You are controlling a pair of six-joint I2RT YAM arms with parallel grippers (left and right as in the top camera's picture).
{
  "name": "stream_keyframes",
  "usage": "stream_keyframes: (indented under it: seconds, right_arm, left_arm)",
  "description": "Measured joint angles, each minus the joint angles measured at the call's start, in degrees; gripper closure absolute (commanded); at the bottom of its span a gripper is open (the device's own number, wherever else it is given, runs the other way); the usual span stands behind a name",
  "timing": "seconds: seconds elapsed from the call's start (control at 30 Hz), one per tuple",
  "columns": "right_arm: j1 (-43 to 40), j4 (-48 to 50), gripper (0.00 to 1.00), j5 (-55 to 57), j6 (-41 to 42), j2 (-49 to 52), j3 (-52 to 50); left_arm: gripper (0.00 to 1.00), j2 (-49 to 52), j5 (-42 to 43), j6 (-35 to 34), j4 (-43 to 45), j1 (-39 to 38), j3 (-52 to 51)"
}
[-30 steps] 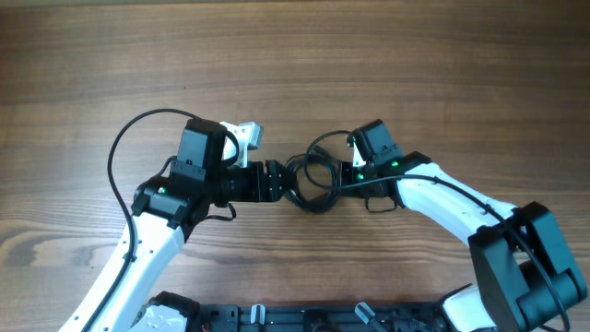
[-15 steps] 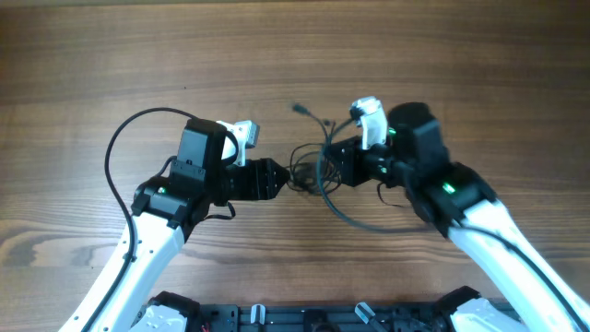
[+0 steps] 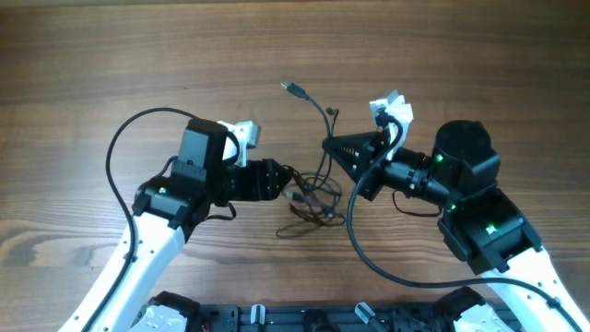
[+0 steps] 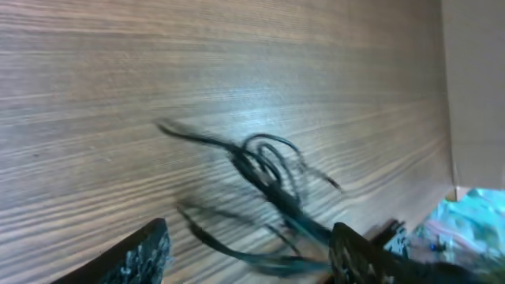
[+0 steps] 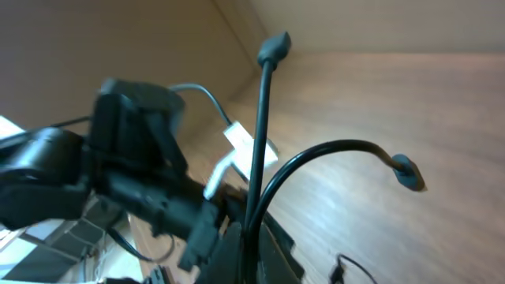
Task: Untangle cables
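Observation:
The cables (image 3: pixel 314 195) are thin black wires in a loose tangle at the table's middle. One plug end (image 3: pixel 293 88) sticks out toward the far side. My right gripper (image 3: pixel 332 146) is shut on two strands and holds them lifted; in the right wrist view the strands (image 5: pixel 260 142) rise from the shut fingers (image 5: pixel 246 251) to plug tips (image 5: pixel 274 46). My left gripper (image 3: pixel 289 183) is at the tangle's left edge. In the left wrist view its fingers (image 4: pixel 252 256) are apart, with blurred cable loops (image 4: pixel 268 164) running between and ahead of them.
The left arm's thicker black cable (image 3: pixel 120 148) loops out at the left. The right arm's thicker cable (image 3: pixel 369 258) curves down toward the front. The arm bases stand along the front edge (image 3: pixel 304 318). Bare wooden table (image 3: pixel 111 55) lies beyond.
My right arm lifted, pulling strands up out of the tangle. The tangle stretched and loosened, and a plug end now points far. My left arm stayed nearly still.

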Motion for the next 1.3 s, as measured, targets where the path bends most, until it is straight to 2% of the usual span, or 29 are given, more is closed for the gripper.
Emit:
stream_keyframes:
  seconds: [0.1, 0.2, 0.27, 0.33, 0.37, 0.47, 0.5, 0.7, 0.8, 0.9, 1.1, 1.3]
  right_arm:
    - [0.0, 2.82, 0.95, -0.26, 0.39, 0.0, 0.0]
    - [0.0, 5.88, 0.95, -0.02, 0.83, 0.0, 0.0]
    - [0.0, 7.69, 0.94, 0.46, 1.25, 0.0, 0.0]
    - [0.0, 9.18, 0.83, 2.23, 2.36, 0.0, 0.0]
    - [0.0, 9.31, 0.73, 3.69, 2.97, 0.0, 0.0]
    - [0.0, 6.21, 0.09, 11.23, 7.28, 0.0, 0.26]
    - [0.0, 3.19, 0.0, 15.1, 8.96, 0.0, 0.42]
    - [-0.07, -21.0, 0.0, 37.22, 17.31, 1.75, 0.57]
    - [-0.13, -29.07, 0.0, 42.18, 18.82, 5.62, 0.57]
    - [-0.22, -32.54, 0.0, 39.93, 17.18, 10.08, 0.59]
    - [-0.22, -36.44, 0.0, 26.38, 8.74, 21.46, 0.59]
    - [-0.22, -36.04, 0.02, 16.46, -4.37, 30.23, 0.59]
  left_arm:
    - [0.22, 0.0, 0.59, 1.05, 0.0, -1.64, 0.0]
    - [0.06, 0.0, 0.92, 1.95, 0.02, -2.84, 0.0]
    - [0.01, 0.0, 1.14, 2.8, 0.0, -3.5, 0.0]
    - [0.01, 0.0, 1.2, 2.99, 0.0, -4.04, 0.0]
    - [0.02, 0.0, 1.22, 3.02, 0.0, -4.2, 0.0]
    - [0.1, 0.0, 1.14, 3.1, -0.07, -4.48, 0.0]
    - [0.12, 0.0, 0.83, 3.1, -0.24, -4.48, 0.0]
    - [0.14, 0.02, -5.55, 3.5, -1.9, -4.48, 0.02]
    - [0.14, 0.0, -7.91, 3.5, -1.05, -4.48, 0.02]
    - [0.13, 0.0, -8.72, 3.5, 0.48, -4.48, 0.02]
    - [0.12, 0.0, -9.4, 3.5, 1.31, -4.48, 0.02]
    - [0.09, 0.0, -9.6, 3.5, 2.16, -4.48, 0.02]
